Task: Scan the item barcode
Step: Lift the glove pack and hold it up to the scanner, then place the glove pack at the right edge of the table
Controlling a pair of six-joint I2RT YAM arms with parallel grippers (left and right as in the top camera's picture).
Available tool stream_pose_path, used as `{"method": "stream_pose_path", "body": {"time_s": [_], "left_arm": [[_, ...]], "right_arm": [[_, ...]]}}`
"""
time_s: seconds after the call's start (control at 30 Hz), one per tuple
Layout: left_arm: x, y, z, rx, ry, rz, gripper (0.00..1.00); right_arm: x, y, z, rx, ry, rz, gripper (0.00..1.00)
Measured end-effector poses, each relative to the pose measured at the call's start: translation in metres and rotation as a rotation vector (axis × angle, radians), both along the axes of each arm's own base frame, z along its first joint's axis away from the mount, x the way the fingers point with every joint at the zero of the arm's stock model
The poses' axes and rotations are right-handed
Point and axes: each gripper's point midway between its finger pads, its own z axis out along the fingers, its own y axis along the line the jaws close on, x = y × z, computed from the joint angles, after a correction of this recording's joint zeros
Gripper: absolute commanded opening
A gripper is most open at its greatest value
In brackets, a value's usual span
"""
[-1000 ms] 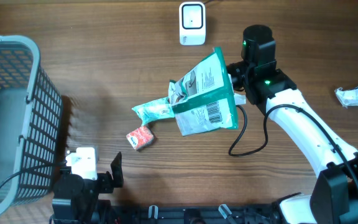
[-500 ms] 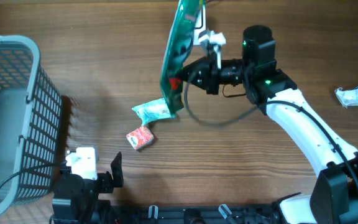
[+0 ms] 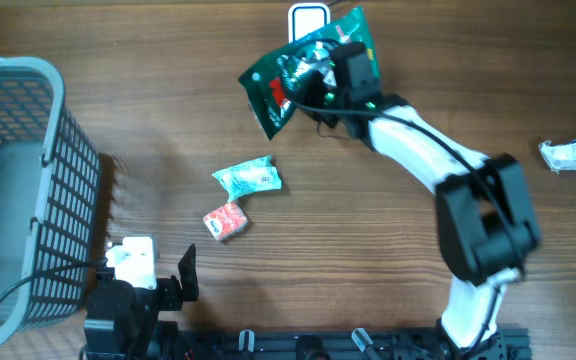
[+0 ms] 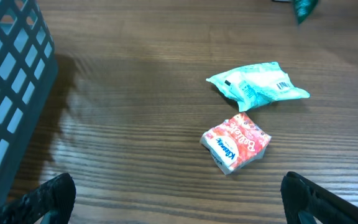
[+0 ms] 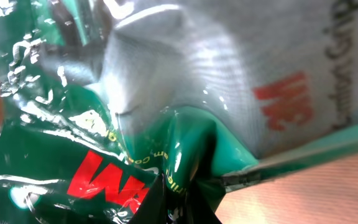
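Right gripper (image 3: 320, 78): closed tight on the green packet (image 3: 266, 98), which it holds clear of the table (image 3: 168, 60) at the far edge, just in front of the white scanner (image 3: 308, 12). In the overhead view the packet's upper corner overlaps the scanner's body; whether the two touch cannot be told.

Position of packet relative to gripper: the grip sits near the middle of the packet's near edge. The packet fans out to both sides of the fingers, with a large part behind them and to the right. In the right wrist view the green packet (image 5: 104, 168) fills the picture, its foil creased and drawn in to a pinch at bottom centre, where the dark fingertips meet. Red lettering shows on the green face and a grey printed panel above it. No barcode is legible in any view.

Left gripper (image 4: 182, 208): fully spread, holding nothing, raised at the near-left of the table beside the grey basket (image 3: 68, 200).

Other items lying flat on the table: a pale green sachet (image 4: 260, 87), a red tissue pack (image 4: 236, 143) just beside it, and a small wrapped item (image 3: 573, 153) at the right edge.
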Motion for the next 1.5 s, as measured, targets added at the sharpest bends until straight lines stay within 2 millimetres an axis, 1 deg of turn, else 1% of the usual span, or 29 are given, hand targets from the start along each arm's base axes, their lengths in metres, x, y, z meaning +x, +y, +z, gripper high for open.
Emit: {"method": "stream_pose_path", "body": {"time_s": [0.03,0.07,0.17,0.23,0.27,0.37,0.43,0.47,0.57,0.6,0.73,0.87,1.0,1.07,1.13,1.2,1.23,1.27,1.3,1.33,1.37,1.4,1.43,1.5], "left_arm": [[0.000,0.000,0.000,0.000,0.000,0.000,1.00],[0.000,0.000,0.000,0.000,0.001,0.000,1.00],[0.000,0.000,0.000,0.000,0.000,0.000,1.00],[0.000,0.000,0.000,0.000,0.001,0.000,1.00],[0.000,0.000,0.000,0.000,0.001,0.000,1.00],[0.000,0.000,0.000,0.000,0.001,0.000,1.00],[0.000,0.000,0.000,0.000,0.001,0.000,1.00],[0.000,0.000,0.000,0.000,0.001,0.000,1.00],[0.000,0.000,0.000,0.000,0.000,0.000,1.00],[0.000,0.000,0.000,0.000,0.001,0.000,1.00],[0.000,0.000,0.000,0.000,0.001,0.000,1.00],[0.000,0.000,0.000,0.000,0.001,0.000,1.00],[0.000,0.000,0.000,0.000,0.001,0.000,1.00],[0.000,0.000,0.000,0.000,0.001,0.000,1.00],[0.000,0.000,0.000,0.000,0.001,0.000,1.00],[0.000,0.000,0.000,0.000,0.001,0.000,1.00],[0.000,0.000,0.000,0.000,0.001,0.000,1.00],[0.000,0.000,0.000,0.000,0.001,0.000,1.00],[0.000,0.000,0.000,0.000,0.001,0.000,1.00],[0.000,0.000,0.000,0.000,0.001,0.000,1.00],[0.000,0.000,0.000,0.000,0.001,0.000,1.00],[0.000,0.000,0.000,0.000,0.001,0.000,1.00],[0.000,0.000,0.000,0.000,0.001,0.000,1.00],[0.000,0.000,0.000,0.000,0.001,0.000,1.00]], "right_arm": [[0.005,0.008,-0.004,-0.011,0.021,0.009,0.05],[0.015,0.018,-0.005,-0.028,0.036,0.022,0.05],[0.036,0.025,0.009,-0.039,0.010,0.000,0.05],[0.046,0.026,0.018,-0.029,-0.029,-0.016,0.05],[0.048,0.026,0.020,-0.025,-0.041,-0.019,0.05],[0.049,0.026,0.020,-0.021,-0.037,-0.024,0.04],[0.054,0.032,0.020,0.005,-0.060,-0.020,0.05],[0.054,0.035,0.015,0.012,-0.054,-0.013,0.05],[0.045,0.048,-0.016,0.005,0.006,0.007,0.04],[0.042,0.052,-0.020,0.006,0.015,0.014,0.05],[0.033,0.064,-0.022,0.004,0.024,0.040,0.05],[0.029,0.066,-0.023,0.002,0.035,0.049,0.05],[0.012,0.056,-0.035,-0.069,0.137,0.064,0.05],[0.002,0.046,-0.026,-0.140,0.196,0.095,0.04],[-0.008,0.025,-0.013,-0.212,0.246,0.107,0.04],[-0.015,-0.014,-0.003,-0.268,0.300,0.097,0.04],[-0.017,-0.039,0.001,-0.289,0.336,0.083,0.04],[-0.014,-0.082,0.004,-0.309,0.379,0.035,0.04],[-0.009,-0.117,0.004,-0.317,0.408,-0.009,0.04],[-0.009,-0.170,0.000,-0.331,0.462,-0.068,0.04],[-0.005,-0.216,-0.002,-0.335,0.480,-0.123,0.04],[-0.003,-0.243,-0.002,-0.337,0.479,-0.157,0.04],[0.000,-0.288,-0.002,-0.341,0.470,-0.218,0.04],[-0.005,-0.360,-0.004,-0.350,0.471,-0.323,0.04]]}}
